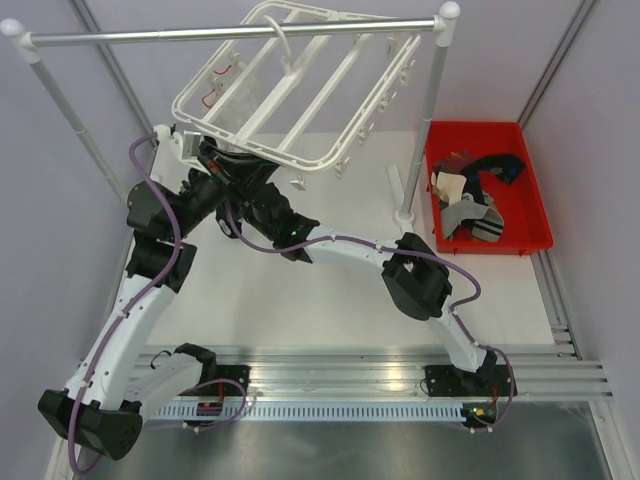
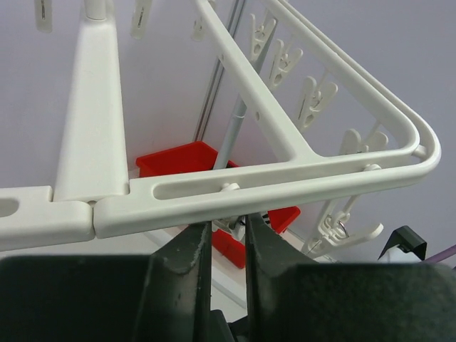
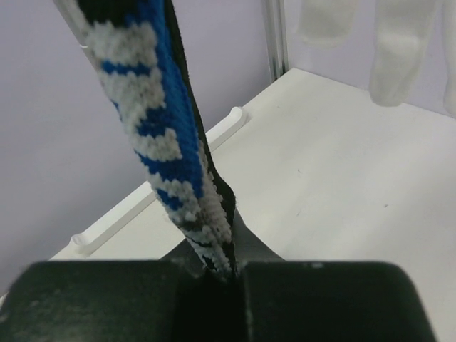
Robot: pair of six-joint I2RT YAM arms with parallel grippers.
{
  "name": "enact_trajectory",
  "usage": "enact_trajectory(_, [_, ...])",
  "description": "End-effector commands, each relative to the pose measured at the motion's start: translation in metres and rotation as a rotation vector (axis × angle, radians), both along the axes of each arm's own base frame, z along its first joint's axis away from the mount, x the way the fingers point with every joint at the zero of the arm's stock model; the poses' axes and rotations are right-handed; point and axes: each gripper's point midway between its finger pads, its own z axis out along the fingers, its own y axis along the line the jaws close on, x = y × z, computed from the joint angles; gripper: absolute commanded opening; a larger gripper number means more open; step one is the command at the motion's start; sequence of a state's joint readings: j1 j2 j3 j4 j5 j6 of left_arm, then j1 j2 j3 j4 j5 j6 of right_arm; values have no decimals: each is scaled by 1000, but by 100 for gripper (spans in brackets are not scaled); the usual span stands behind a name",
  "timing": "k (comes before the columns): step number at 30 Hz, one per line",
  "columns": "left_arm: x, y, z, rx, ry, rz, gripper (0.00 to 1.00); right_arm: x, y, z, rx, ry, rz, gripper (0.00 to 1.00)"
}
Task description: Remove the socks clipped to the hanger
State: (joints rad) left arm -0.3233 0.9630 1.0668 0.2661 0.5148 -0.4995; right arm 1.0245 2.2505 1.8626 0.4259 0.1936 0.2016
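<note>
1. While the right gripper (image 3: 224, 274) is clenched on the lower end of a blue, white and black striped sock (image 3: 167, 142), the sock runs taut up towards 11 o'clock and out of the right wrist view
2. The left gripper (image 2: 228, 242) sits just under the near bar of the white hanger (image 2: 285, 185), its fingers standing a narrow slit apart around a small clip (image 2: 231, 225) at 12 o'clock from their tips; whether they are squeezing that clip or only flanking it, I cannot tell
3. To do this step well, I judge the clip should be pressed open before the sock is drawn down, so that the fabric slides free rather than dragging the frame
4. The pull is best kept straight and gentle, along the line of the sock, because the hanger hangs from the silver rail (image 1: 230, 35) and looks free to swing or tilt
5. The likely drop point is the red bin (image 1: 500, 246) at 2 o'clock in the top view, where other socks (image 1: 470, 215) lie in a heap
6. Hidden: in the top view both arms cover the spot below the hanger's 8 o'clock corner, so the sock and its clip cannot be made out there
7. The sock's clipped end is cut off in every view
8. Two pale blurred shapes (image 3: 399, 50) hang at 1 o'clock in the right wrist view; socks or clips, I cannot say
</note>
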Motion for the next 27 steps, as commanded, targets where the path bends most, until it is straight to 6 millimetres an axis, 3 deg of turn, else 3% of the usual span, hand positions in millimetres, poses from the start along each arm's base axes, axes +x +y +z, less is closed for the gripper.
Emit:
enact_trajectory(1, [-4, 2, 4, 32, -28, 19, 28, -17, -7, 49, 80, -35, -3, 1])
enact_trajectory(2, [-4, 2, 3, 33, -28, 20, 38, -20, -9, 53, 86, -35, 2, 1])
enact_trajectory(5, [-11, 4, 1, 34, -36, 17, 53, -27, -8, 61, 89, -40, 24, 1])
enact_trajectory(8, [-19, 6, 4, 37, -54, 10, 60, -29, -7, 65, 72, -46, 28, 1])
enact_trajectory(14, [-18, 7, 4, 77, -10, 24, 68, -28, -9, 68, 59, -45, 23, 1])
enact_trajectory(19, [-18, 11, -15, 125, 70, 45, 74, -29, -9, 67, 44, -43, 24, 1])
enact_trajectory(27, [-48, 18, -2, 126, 15, 26, 78, -29, -6, 63, 36, -32, 31, 1])
